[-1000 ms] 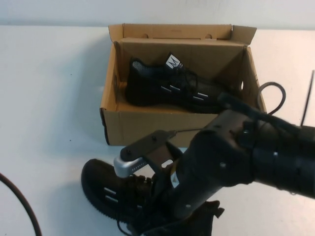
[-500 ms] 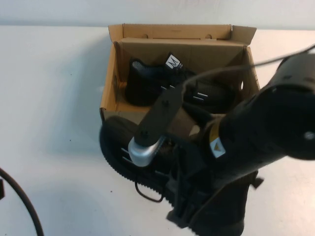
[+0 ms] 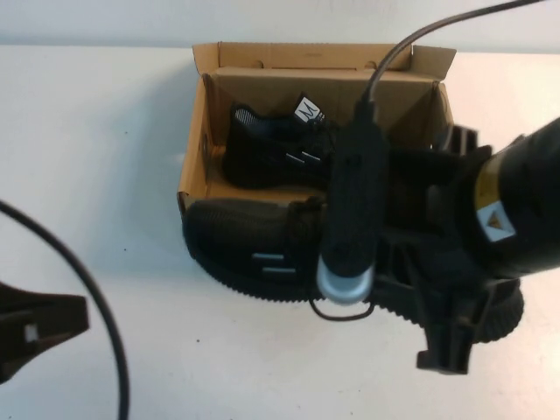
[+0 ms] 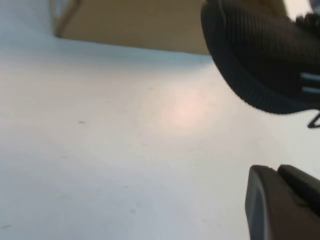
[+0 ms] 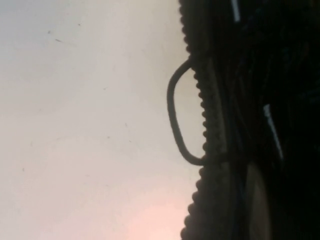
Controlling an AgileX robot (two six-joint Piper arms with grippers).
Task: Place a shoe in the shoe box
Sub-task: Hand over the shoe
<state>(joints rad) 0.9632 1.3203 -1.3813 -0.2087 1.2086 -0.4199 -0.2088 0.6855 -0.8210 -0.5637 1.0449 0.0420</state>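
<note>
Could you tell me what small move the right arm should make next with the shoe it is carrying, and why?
Probably carry it a little further to the right and hold it up for the left gripper to take. The right gripper, shut on the shoe, holds it at the box's near wall, not inside. One sneaker fills the far side. The left gripper, shut, sits near the table's left edge.

We count two black shoes. One shoe [image 3: 271,149] lies inside the box, near its back wall. The other shoe [image 3: 249,241] is over the box's front edge. We see one brown shoe box [image 3: 197,157] on one white table [image 3: 96,157]. There are two robot arms.
</note>
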